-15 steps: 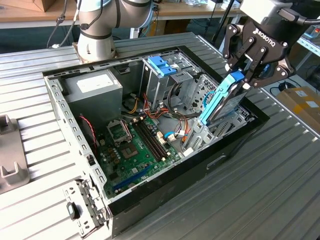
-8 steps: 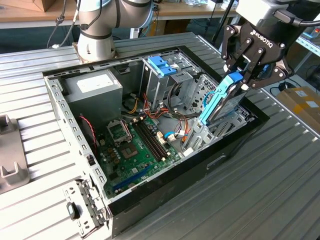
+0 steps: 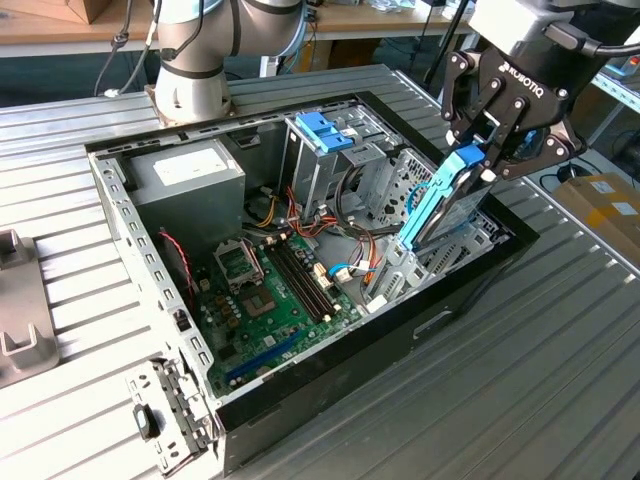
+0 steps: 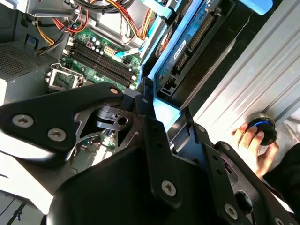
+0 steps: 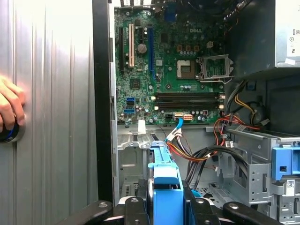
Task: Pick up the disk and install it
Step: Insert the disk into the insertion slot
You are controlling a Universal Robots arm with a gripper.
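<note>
Here, arm angled down over open computer case (image 3: 300, 290), fingers (image 3: 487, 150) clamped on tilted disk (image 3: 440, 200)

You see the open computer case (image 3: 300, 400) lying on the table (image 3: 520, 400); the disk (image 3: 440, 205) tilts above the case's end at the exterior view's right, motherboard (image 3: 275, 290) inside.

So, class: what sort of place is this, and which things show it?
Probably a robotics lab or workshop: an opened computer case on a ribbed metal table, and a robot gripper holding the disk.
</note>
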